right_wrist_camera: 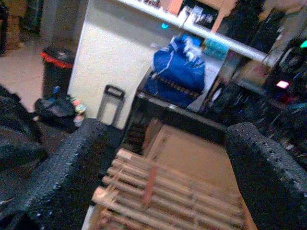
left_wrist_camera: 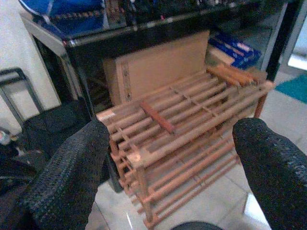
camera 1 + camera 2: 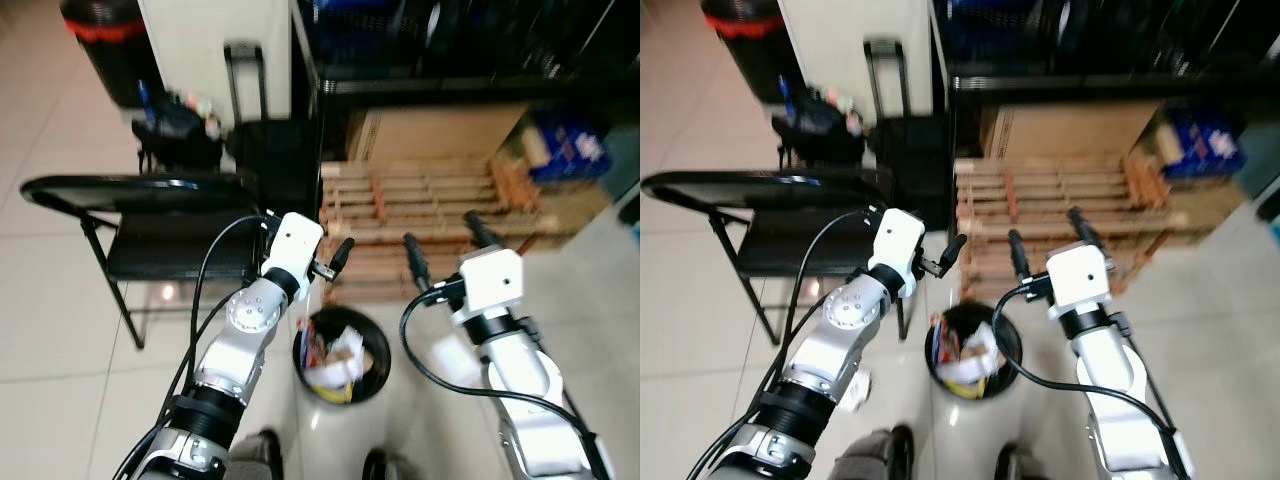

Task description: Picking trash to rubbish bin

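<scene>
Trash [image 3: 335,362] already filled the rubbish bin [image 3: 378,378] just below the left gripper [image 3: 333,262] and right gripper [image 3: 444,245]; both hung spread apart, holding nothing, so little seemed left.

A black folding chair [image 3: 150,225] stands on pale floor tiles [image 3: 60,340] beside a wooden slatted rack [image 3: 430,215] under dark shelving [image 3: 440,60].

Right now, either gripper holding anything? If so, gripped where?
Nothing held. The left gripper and the right gripper are both open and empty, raised above the rubbish bin, which already has trash inside.
</scene>
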Motion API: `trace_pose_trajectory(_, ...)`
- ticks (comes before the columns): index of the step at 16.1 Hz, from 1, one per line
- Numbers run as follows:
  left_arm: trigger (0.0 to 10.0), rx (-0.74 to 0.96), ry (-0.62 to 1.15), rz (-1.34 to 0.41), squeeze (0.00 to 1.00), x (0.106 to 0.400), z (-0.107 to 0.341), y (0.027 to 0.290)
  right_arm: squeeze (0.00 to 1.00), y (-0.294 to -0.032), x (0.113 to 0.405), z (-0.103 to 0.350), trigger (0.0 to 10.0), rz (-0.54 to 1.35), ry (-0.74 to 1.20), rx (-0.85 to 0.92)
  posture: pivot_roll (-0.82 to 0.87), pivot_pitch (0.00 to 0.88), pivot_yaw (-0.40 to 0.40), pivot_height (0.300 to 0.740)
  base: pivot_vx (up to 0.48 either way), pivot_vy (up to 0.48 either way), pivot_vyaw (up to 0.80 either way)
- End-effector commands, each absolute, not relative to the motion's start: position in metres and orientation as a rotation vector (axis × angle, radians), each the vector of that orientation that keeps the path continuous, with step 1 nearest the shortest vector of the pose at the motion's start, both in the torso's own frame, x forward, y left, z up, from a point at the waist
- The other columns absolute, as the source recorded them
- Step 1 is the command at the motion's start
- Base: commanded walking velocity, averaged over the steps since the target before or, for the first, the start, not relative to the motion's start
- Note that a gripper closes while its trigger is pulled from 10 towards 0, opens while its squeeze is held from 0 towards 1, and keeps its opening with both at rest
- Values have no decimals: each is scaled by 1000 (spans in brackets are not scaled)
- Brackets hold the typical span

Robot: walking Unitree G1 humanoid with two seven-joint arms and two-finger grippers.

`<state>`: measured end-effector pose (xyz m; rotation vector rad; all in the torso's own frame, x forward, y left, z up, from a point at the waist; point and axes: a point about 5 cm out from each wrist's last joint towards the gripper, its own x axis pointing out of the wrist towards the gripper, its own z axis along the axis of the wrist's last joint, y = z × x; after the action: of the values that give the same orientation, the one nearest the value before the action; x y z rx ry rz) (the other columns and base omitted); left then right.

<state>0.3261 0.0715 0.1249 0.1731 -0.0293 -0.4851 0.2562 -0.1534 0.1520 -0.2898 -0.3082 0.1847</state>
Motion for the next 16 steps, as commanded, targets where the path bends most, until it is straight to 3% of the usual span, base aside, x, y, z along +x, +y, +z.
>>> trace_pose_trajectory(1,10000,164,-53,-480,0,329,130,68,0,-165,252,157,10000,106,-305,-289,137,68,-52,740,0,0,0)
trace_pose_trajectory(6,10000,107,-91,-478,0,332,140,64,0,-179,234,183,10000,-110,-327,-247,109,59,-61,740,0,0,-114)
trace_pose_trajectory(16,10000,18,-62,-512,0,334,140,49,0,-172,229,192,10000,-127,-292,-224,68,56,-67,740,0,0,-800)
